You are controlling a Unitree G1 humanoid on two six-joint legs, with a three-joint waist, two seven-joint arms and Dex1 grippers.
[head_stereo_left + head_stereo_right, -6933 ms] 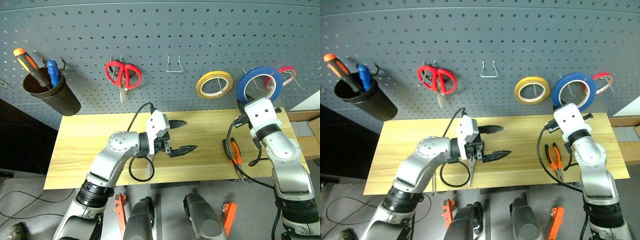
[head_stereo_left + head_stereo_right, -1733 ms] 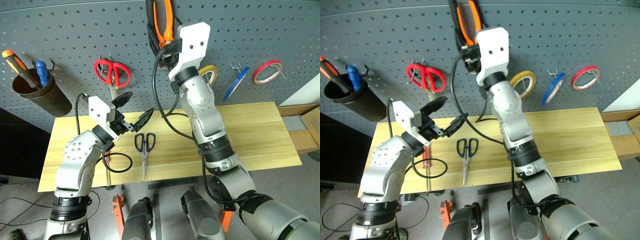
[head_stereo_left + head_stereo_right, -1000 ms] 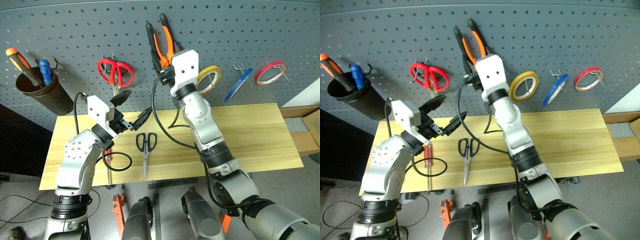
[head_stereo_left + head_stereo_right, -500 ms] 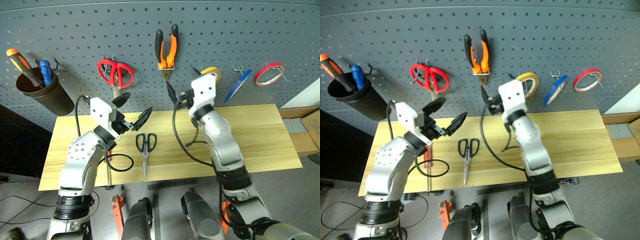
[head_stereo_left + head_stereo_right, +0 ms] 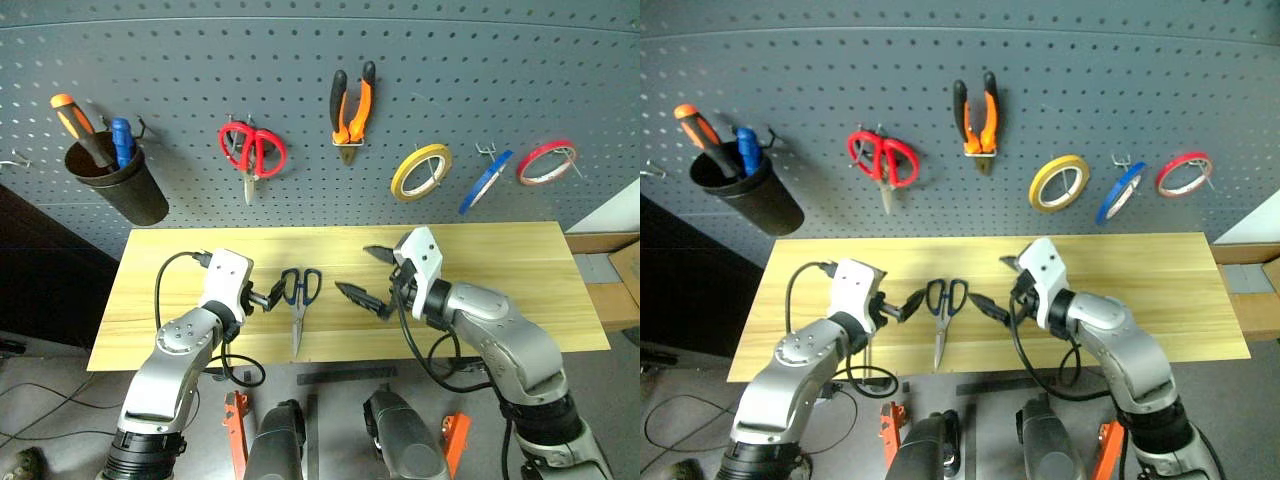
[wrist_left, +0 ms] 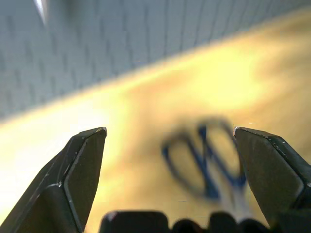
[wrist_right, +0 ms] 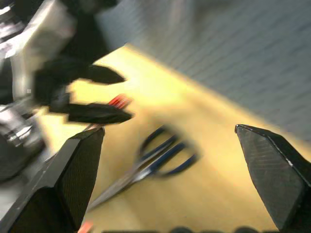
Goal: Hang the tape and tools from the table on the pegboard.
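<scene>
Left eye view: the dark blue-handled scissors with steel blades (image 5: 297, 300) lie flat on the light yellowish plank table (image 5: 520, 270), handle loops toward the dark grey perforated pegboard (image 5: 200, 60), blades pointing at the near edge, so their long axis runs front to back. The left gripper (image 5: 268, 297) hangs just beside the loops on their left, jaws spread and empty; the right gripper (image 5: 368, 275), also spread and empty, sits a little farther off on the other side. The left arm looks nearer, and its jaws face across the handles. The slim red-handled screwdriver (image 7: 118, 101) lies by the left gripper. The orange-and-black pliers (image 5: 350, 108) and thin blue tape ring (image 5: 484, 182) already hang on the pegboard.
</scene>
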